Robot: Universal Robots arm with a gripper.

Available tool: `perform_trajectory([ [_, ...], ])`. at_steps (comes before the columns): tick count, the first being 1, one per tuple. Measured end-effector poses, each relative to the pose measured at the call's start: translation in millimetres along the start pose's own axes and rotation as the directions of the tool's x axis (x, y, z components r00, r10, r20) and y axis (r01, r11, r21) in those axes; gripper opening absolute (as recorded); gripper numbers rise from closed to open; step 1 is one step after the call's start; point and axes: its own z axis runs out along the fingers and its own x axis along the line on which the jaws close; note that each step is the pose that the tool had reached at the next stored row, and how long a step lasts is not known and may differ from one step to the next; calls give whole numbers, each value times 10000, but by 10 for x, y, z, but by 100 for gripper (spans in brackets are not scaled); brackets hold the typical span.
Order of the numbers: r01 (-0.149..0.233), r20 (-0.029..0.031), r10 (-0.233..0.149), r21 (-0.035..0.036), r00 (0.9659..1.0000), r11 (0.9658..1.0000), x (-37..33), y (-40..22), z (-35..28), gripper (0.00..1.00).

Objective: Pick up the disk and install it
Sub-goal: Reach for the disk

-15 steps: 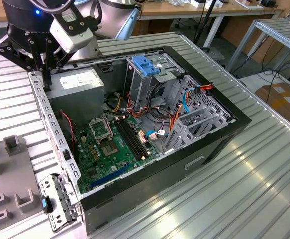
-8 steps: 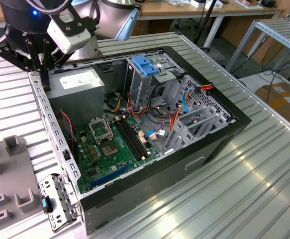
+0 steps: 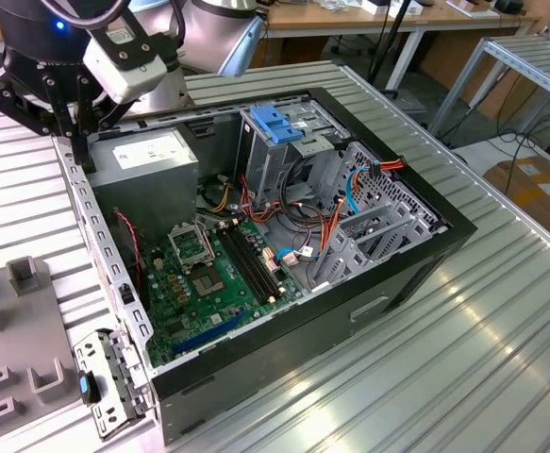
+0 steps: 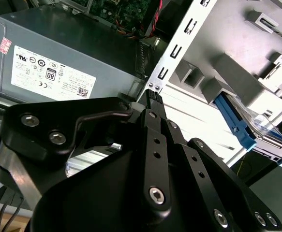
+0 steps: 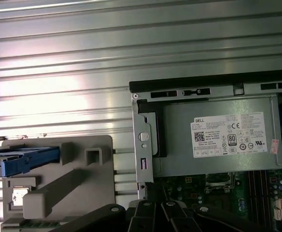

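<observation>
Black gripper linkage sits right up close in the second wrist view, and it's fully shut. It hangs at the exterior view's upper left, over the open PC case corner by the power supply. Disk sits in the grey holder on the ribbed table, beside the case, gripper not touching it.

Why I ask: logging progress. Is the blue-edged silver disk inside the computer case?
No, the disk sits on a grey plastic fixture outside.

Bright overhead light, glare streaks on ribbed table
</observation>
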Motion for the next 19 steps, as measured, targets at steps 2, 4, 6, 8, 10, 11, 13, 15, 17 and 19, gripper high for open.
perform_trajectory([
  [2, 0, -4, 0, 0, 10000, 10000, 7, -1, 1, 11],
  [4, 0, -9, 0, 0, 10000, 10000, 15, -1, 3, 11],
  [6, -1, -19, 1, 1, 10000, 10000, 30, -3, 5, 11],
  [8, -1, -22, 1, 1, 10000, 10000, 37, -3, 7, 11],
  [10, -1, -29, 1, 2, 10000, 10000, 46, -4, 8, 11],
  [11, -1, -32, 1, 2, 10000, 10000, 51, -4, 9, 11],
  [13, -2, -37, 2, 2, 10000, 10000, 62, -5, 10, 11],
  [15, -2, -42, 2, 2, 10000, 10000, 73, -6, 13, 11],
  [17, -2, -46, 2, 3, 10000, 10000, 81, -7, 13, 11],
  [19, -2, -52, 2, 4, 10000, 10000, 94, -8, 16, 11],
])
